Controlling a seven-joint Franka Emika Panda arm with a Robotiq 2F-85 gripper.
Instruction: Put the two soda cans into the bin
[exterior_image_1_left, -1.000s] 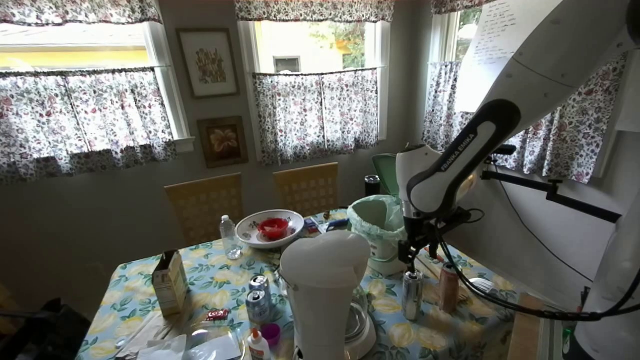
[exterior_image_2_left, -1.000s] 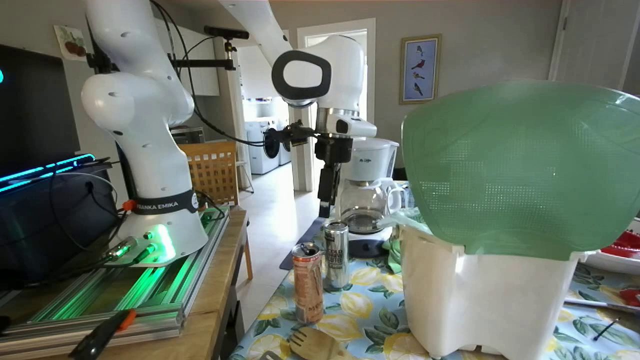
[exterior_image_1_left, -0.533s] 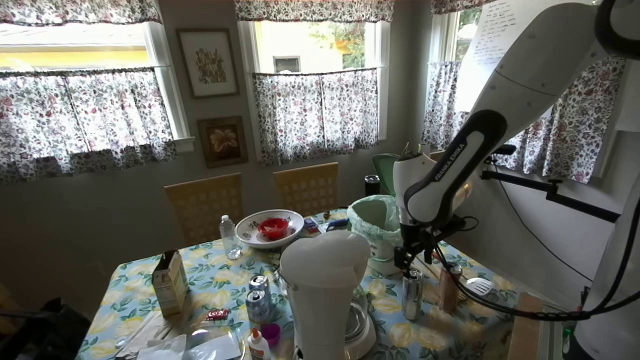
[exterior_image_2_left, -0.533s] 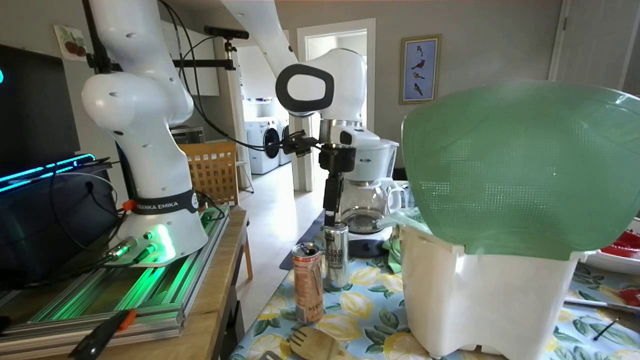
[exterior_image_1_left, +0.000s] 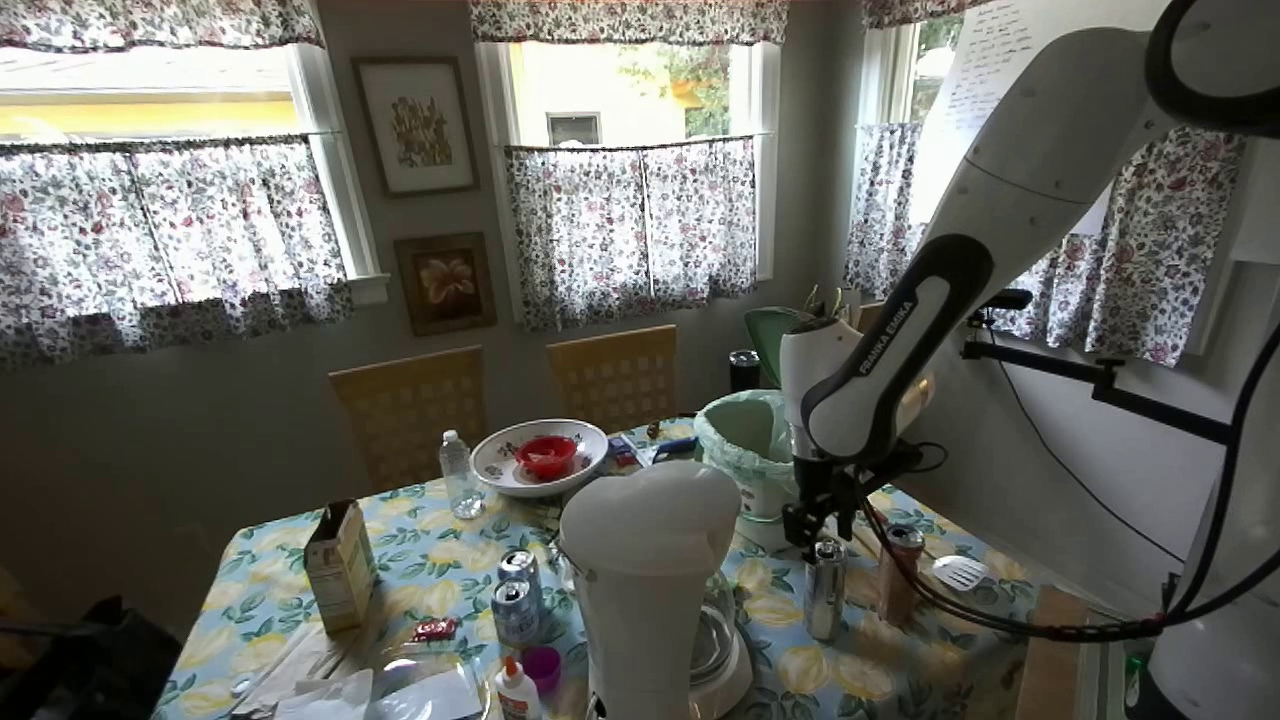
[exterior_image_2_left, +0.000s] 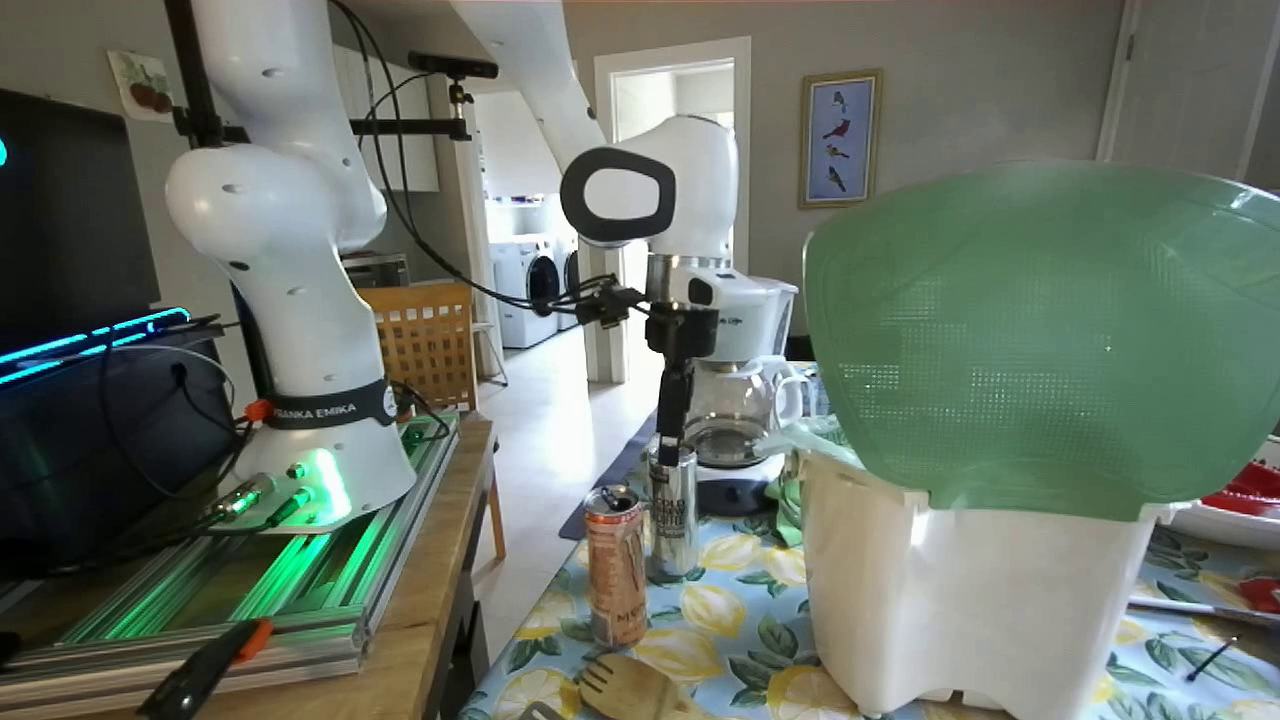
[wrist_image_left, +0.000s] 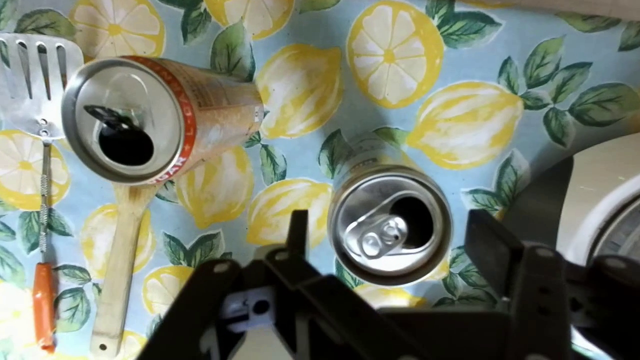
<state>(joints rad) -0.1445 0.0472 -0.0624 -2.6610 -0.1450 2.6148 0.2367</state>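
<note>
Green liner (exterior_image_1_left: 738, 458) in the bin (exterior_image_2_left: 985, 600), silver can (exterior_image_2_left: 675, 515) outside.

I'd call this a home, in its dining corner or eat-in kitchen; which, I can't tell. Flowered curtains (exterior_image_1_left: 630, 220) dress the windows (exterior_image_1_left: 640, 95), with framed pictures (exterior_image_1_left: 418, 125) hung between. Wooden chairs (exterior_image_1_left: 408, 420) stand along my worktop (exterior_image_1_left: 430, 530), which wears a lemon-print cloth (wrist_image_left: 295, 95) and carries a coffee maker (exterior_image_2_left: 730, 400) and a slotted turner (wrist_image_left: 42, 110). Beyond, in an exterior view, I see a white, round-doored washer or dryer (exterior_image_2_left: 515, 300).

Opened silver can (exterior_image_2_left: 675, 525) and orange can (exterior_image_2_left: 616, 580) stand upright near the lined bin (exterior_image_2_left: 980, 590).
</note>
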